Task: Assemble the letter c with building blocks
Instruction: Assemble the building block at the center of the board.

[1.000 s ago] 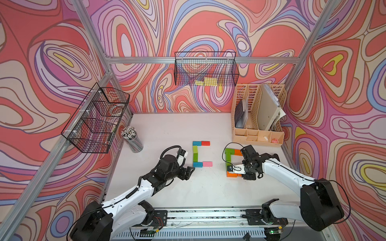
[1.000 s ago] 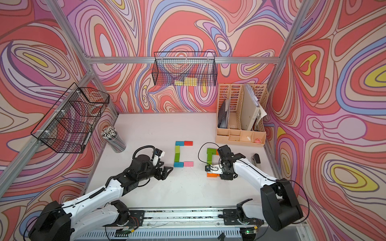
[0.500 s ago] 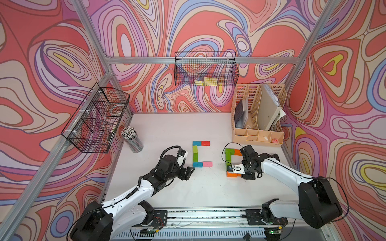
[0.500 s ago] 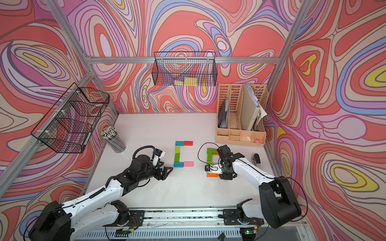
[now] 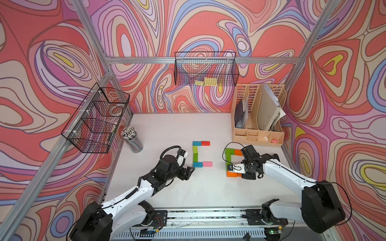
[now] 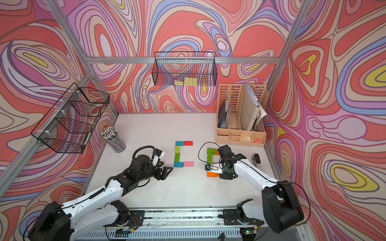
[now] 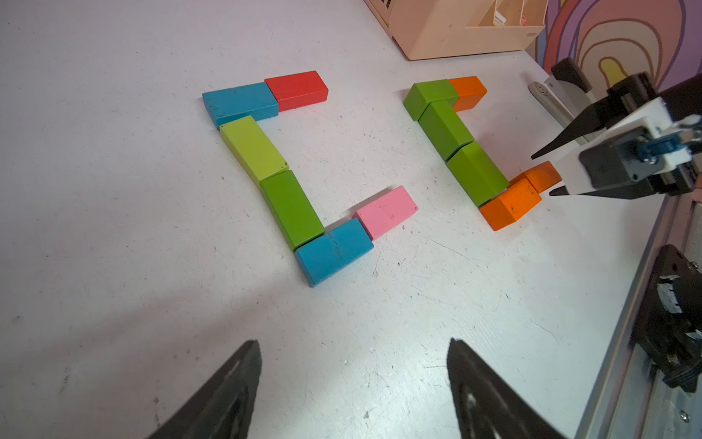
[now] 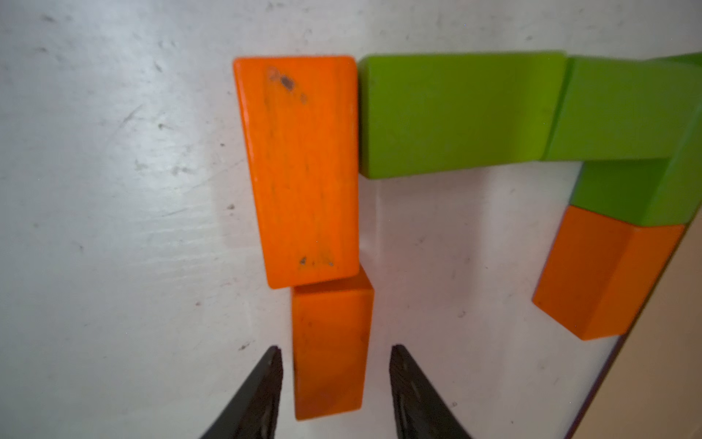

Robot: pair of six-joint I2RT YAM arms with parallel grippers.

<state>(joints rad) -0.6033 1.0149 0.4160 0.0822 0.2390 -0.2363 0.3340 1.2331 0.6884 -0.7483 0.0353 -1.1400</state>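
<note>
Orange block [image 8: 331, 342] lies flat, ending the right-hand C [image 5: 228, 160], right of centre in a top view. Right gripper [image 8: 335, 347] straddles it, jaws apart, seemingly clear of it. Left gripper [image 7: 353, 342] gapes, empty. Block likely rigid, light, smooth; grip the long sides.

In both top views, right of centre, the right arm's white camera bracket [image 5: 238, 167] mostly covered one small orange wooden block [image 8: 330, 353], and its neighbouring orange block [image 5: 231, 174] showed only in part. In the right wrist view the green rectangular blocks [image 8: 461, 114] were blurred, and the farthest was cut by the frame edge. In the upper centre, mesh obscured the pale yellow pads [image 5: 205, 81] inside the black wire basket [image 5: 205, 68].
</note>
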